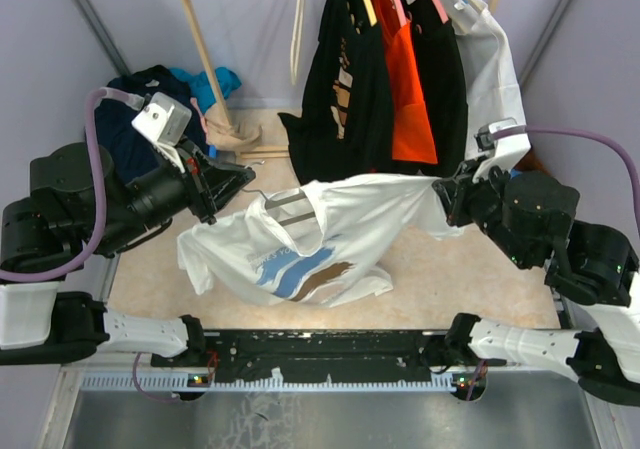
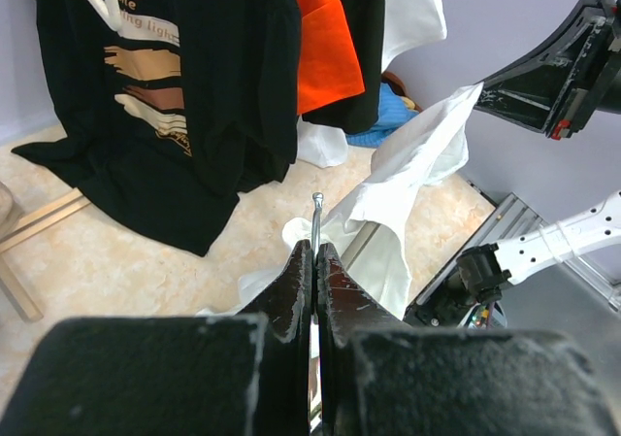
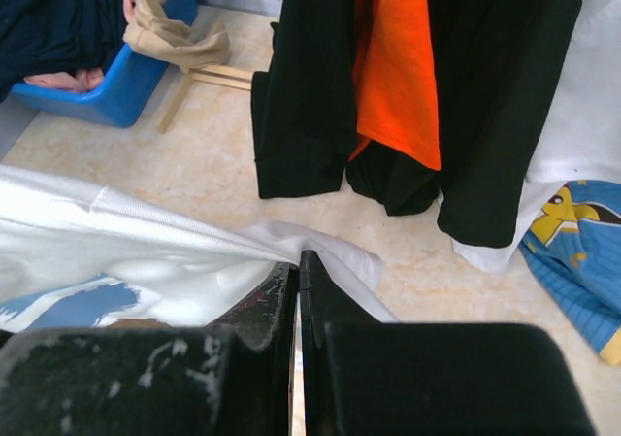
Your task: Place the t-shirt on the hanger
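Observation:
The white t-shirt (image 1: 330,229) with a blue and brown print hangs stretched above the floor between my two grippers. Inside its neck opening show the pale arms of the hanger (image 1: 288,201). My left gripper (image 1: 225,187) is shut on the hanger's silver wire hook (image 2: 316,213), which sticks up between the closed jaws of the left gripper (image 2: 315,253). My right gripper (image 1: 447,197) is shut on the t-shirt's right edge. In the right wrist view the t-shirt cloth (image 3: 146,251) bunches into the closed tips of the right gripper (image 3: 298,264). The t-shirt (image 2: 412,164) also shows past the left fingers.
A rack at the back holds a black shirt (image 1: 335,99), an orange one (image 1: 405,79) and a plain white one (image 1: 490,69). A blue bin (image 3: 126,77) with dark navy clothes (image 1: 135,119) stands back left, beside the rack's wooden leg (image 1: 205,59). A blue cartoon garment (image 3: 582,251) lies on the floor.

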Available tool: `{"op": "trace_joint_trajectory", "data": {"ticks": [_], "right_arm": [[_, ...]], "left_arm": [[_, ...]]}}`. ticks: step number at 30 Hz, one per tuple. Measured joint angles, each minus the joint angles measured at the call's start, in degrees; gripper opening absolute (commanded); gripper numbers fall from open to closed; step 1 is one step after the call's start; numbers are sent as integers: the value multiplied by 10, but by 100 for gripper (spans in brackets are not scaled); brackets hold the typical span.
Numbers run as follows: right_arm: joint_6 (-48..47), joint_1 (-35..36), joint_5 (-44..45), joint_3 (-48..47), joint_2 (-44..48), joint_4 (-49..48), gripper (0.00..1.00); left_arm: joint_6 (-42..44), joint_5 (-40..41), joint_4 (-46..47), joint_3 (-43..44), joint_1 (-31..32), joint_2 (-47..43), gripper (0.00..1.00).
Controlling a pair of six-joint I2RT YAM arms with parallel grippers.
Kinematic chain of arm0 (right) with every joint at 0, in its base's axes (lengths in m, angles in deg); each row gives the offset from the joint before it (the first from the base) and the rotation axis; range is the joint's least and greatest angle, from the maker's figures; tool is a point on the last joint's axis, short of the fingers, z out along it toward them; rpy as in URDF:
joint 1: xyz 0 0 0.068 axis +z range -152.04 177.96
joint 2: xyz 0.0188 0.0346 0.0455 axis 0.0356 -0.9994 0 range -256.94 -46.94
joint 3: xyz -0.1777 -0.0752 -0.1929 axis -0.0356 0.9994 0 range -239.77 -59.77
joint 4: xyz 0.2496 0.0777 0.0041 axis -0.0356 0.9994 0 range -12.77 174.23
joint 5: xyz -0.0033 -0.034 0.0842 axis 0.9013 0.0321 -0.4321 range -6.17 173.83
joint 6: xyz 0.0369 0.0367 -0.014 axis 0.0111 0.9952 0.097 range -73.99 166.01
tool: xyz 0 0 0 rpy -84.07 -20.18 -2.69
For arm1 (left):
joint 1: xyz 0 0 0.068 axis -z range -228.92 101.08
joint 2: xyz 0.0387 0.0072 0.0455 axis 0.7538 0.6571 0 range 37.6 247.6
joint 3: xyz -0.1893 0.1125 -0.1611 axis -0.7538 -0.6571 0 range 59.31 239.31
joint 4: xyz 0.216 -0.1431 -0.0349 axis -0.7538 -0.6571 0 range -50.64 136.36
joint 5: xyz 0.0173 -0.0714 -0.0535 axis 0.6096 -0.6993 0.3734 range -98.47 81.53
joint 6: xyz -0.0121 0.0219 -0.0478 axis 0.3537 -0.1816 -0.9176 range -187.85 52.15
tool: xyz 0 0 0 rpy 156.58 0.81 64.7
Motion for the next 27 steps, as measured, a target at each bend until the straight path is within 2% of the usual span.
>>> {"op": "trace_joint_trajectory", "data": {"ticks": [9,10,12,13,15,18,27], "right_arm": [[12,0,32,-3,-2,27,1],[12,0,32,-4,-1,28,10],[11,0,26,-8,-1,31,44],[12,0,20,-10,-1,34,56],[6,0,-1,-14,-1,34,74],[-14,0,-52,-26,6,24,80],[-78,0,-269,-52,34,-34,80]], "left_arm": [[-2,-2,2,0,0,1,0],[-2,-3,3,0,0,3,0],[-2,-5,3,0,0,6,0],[-2,-7,3,0,0,7,0],[-2,-10,2,0,0,13,0],[-2,-23,0,3,0,25,0],[-2,-94,-18,4,0,77,0]]}}
